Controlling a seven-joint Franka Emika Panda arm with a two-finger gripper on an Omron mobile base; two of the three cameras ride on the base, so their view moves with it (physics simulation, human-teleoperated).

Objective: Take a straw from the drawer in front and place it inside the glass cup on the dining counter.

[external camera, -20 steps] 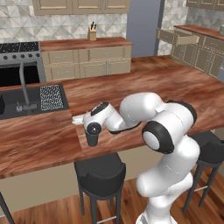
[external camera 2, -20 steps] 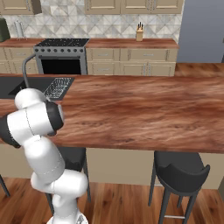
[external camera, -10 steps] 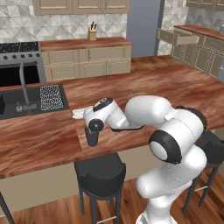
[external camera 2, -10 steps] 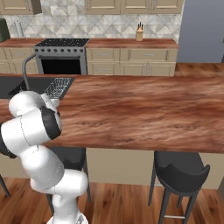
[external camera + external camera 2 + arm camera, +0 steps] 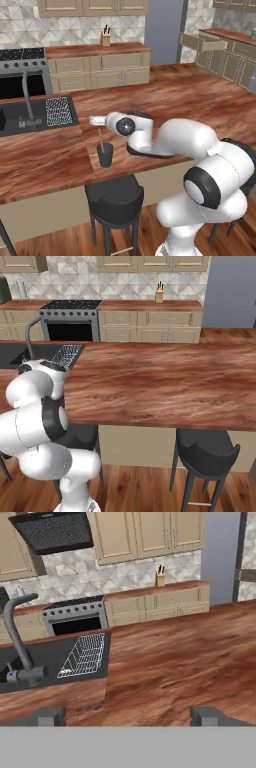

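The glass cup point(image 5: 105, 155) is a small dark tumbler standing near the front edge of the dining counter point(image 5: 170, 100). The thin brownish straw point(image 5: 100, 139) leans inside it and sticks out above the rim. My gripper point(image 5: 95, 120) hovers just above and behind the cup, turned sideways and clear of the straw. In the hand view its fingertips point(image 5: 50, 716) stand far apart, open, with nothing between them, only the counter point(image 5: 170, 662) beyond. The drawer point(image 5: 211, 45) stands pulled out of the far right cabinets.
An inset sink with a faucet point(image 5: 27, 102) and a wire rack point(image 5: 59, 110) lies left of the cup. A dark stool point(image 5: 115, 192) stands below the cup and another stool point(image 5: 207, 451) to the right. A stove point(image 5: 22, 55) and knife block point(image 5: 105, 37) line the back wall.
The jaws have opened wide and let the straw go into the cup. The hand has lifted off the cup and tipped level, so cup and straw now show free.
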